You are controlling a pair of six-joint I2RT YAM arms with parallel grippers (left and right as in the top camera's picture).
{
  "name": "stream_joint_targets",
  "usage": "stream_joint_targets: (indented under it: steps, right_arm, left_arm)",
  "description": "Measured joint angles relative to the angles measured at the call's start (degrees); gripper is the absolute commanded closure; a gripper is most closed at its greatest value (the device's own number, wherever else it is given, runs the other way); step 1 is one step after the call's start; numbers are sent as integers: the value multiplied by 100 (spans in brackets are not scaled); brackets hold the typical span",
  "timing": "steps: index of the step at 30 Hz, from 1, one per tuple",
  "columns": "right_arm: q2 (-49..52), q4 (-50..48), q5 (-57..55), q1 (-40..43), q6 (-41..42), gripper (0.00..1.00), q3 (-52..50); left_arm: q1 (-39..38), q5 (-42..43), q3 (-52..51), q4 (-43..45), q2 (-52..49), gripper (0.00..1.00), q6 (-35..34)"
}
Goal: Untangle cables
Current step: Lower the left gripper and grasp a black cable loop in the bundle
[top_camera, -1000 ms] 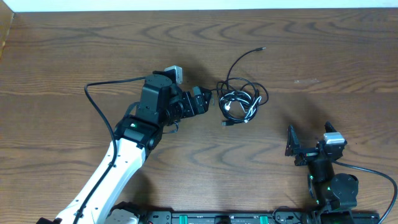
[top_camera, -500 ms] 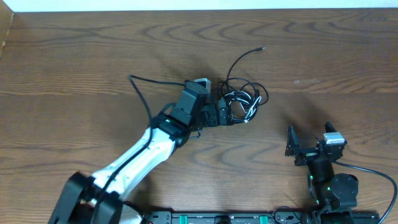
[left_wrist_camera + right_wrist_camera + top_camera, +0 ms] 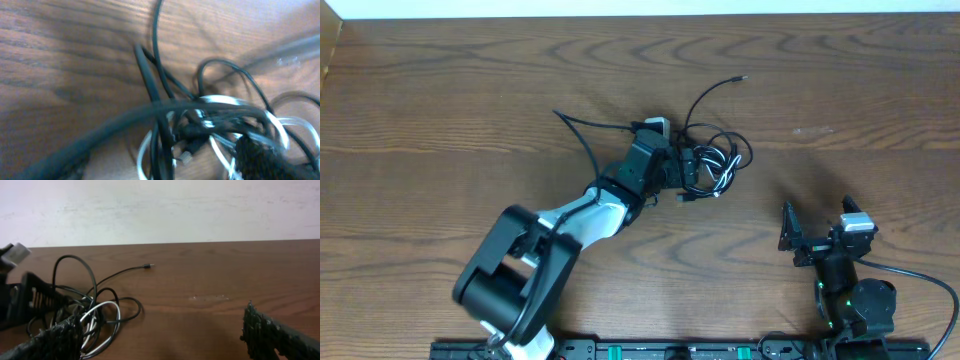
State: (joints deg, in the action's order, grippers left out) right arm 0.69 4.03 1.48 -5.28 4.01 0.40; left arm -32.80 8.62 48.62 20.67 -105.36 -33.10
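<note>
The cables (image 3: 712,160) lie in a knotted heap at the table's middle: black loops with a white one among them. One black end with a small plug (image 3: 741,78) trails toward the far side. My left gripper (image 3: 688,172) is at the heap's left edge, open. In the left wrist view the blurred tangle (image 3: 215,107) fills the space between the fingers (image 3: 255,157), and no strand is pinched. My right gripper (image 3: 815,235) rests open near the front right, well away from the heap. The right wrist view has the heap (image 3: 95,312) ahead on the left.
The left arm's own thick black wire (image 3: 582,135) arcs over the table behind the wrist. The left arm lies diagonally from the front edge to the heap. A pale wall runs along the table's far edge (image 3: 640,18). A faint pale scuff (image 3: 812,129) marks the wood.
The left arm has swung right and stretched out, bringing its gripper from left of the heap onto the heap's left edge. The right arm has not moved.
</note>
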Motion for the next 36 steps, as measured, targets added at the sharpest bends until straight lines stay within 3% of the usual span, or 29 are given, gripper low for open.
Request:
stream_joint_targets:
  steps: [4, 6, 8, 10, 11, 13, 21, 30, 36]
  right_arm:
    - [0, 0, 0, 0, 0, 1, 0]
    - [0, 2, 0, 0, 0, 1, 0]
    - [0, 0, 0, 0, 0, 1, 0]
    - [0, 0, 0, 0, 0, 1, 0]
    - [0, 2, 0, 0, 0, 1, 0]
    - [0, 0, 0, 0, 0, 1, 0]
    - [0, 2, 0, 0, 0, 1, 0]
    - [0, 0, -4, 0, -2, 1, 0]
    - [-2, 0, -2, 0, -2, 1, 0]
  left_arm:
    - [-4, -4, 22, 468, -396, 21, 4]
    - [-24, -15, 24, 715, -494, 27, 9]
    - [-59, -46, 24, 839, -562, 46, 4]
    - [-109, -92, 24, 907, -621, 73, 4]
    - [-142, -109, 24, 911, -643, 76, 0]
    - [-195, -136, 24, 918, -704, 91, 0]
    - [-229, -136, 26, 715, -597, 92, -39]
    - [-229, -256, 26, -1692, 2188, 92, -33]
    - [-229, -234, 26, -2531, 3069, 92, -33]
